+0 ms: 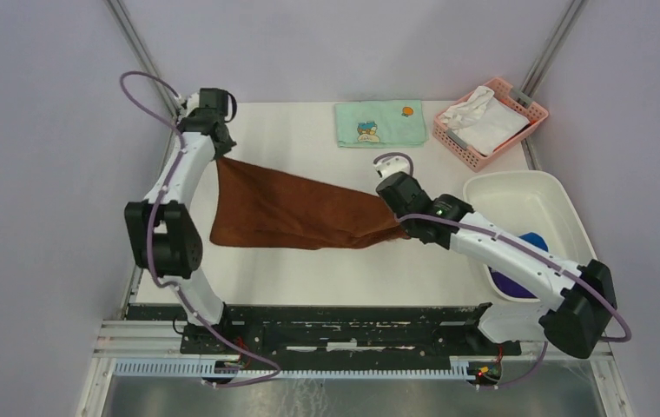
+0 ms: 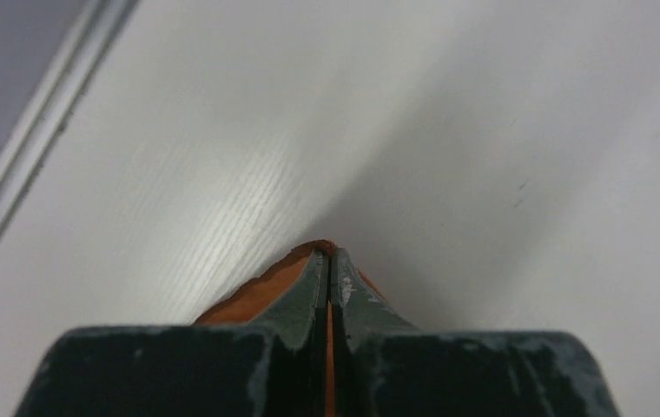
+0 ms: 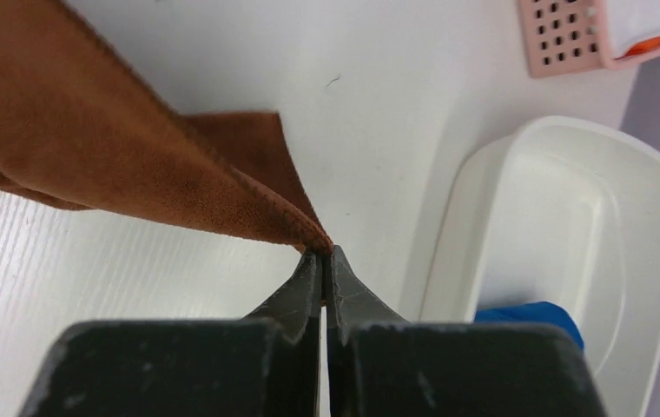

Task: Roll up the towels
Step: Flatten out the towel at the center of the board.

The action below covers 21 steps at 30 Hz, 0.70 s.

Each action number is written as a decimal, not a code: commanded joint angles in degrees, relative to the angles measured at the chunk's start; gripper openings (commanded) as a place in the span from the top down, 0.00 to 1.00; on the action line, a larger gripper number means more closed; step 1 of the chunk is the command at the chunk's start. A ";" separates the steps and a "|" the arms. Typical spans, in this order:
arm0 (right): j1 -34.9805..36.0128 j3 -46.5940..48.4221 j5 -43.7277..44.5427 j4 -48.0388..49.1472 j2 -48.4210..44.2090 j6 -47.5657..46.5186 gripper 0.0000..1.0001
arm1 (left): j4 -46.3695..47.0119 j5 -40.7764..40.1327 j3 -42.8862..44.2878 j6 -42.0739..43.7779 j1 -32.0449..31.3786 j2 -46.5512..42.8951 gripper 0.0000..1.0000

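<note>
A: Step in hand?
B: Spreading brown towel (image 1: 296,213) flat, judging by the pull. Stretching corner to corner across mid-desk, lower part seeming to rest on desk (image 1: 309,278). Not yet rolling.
A: End effectors?
B: Left end effector (image 1: 220,156) clenching far-left corner. Right end effector (image 1: 403,230) pinching right corner, jaws tight on cloth.
A: Next?
B: Likely lowering evenly, avoiding wrinkles, then releasing. Blue towel (image 1: 531,241) and purple towel (image 1: 507,285) lying in tub (image 1: 561,187).

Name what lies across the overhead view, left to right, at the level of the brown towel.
left gripper → rust-brown towel → right gripper → white tub
</note>
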 commanded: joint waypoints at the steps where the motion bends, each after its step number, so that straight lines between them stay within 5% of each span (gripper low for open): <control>1: -0.85 6.68 8.79 -5.05 -5.71 -1.62 1.00 | -0.69 -5.02 3.81 3.93 1.06 -14.39 0.97; 13: -0.86 19.01 -7.96 -22.90 -21.52 -5.04 0.99 | -4.81 -11.08 -0.79 6.77 1.40 -47.57 0.97; 21: -0.86 22.31 -18.07 -28.28 -23.66 -3.11 0.99 | -7.48 -12.04 -2.91 8.98 1.40 -53.28 0.97</control>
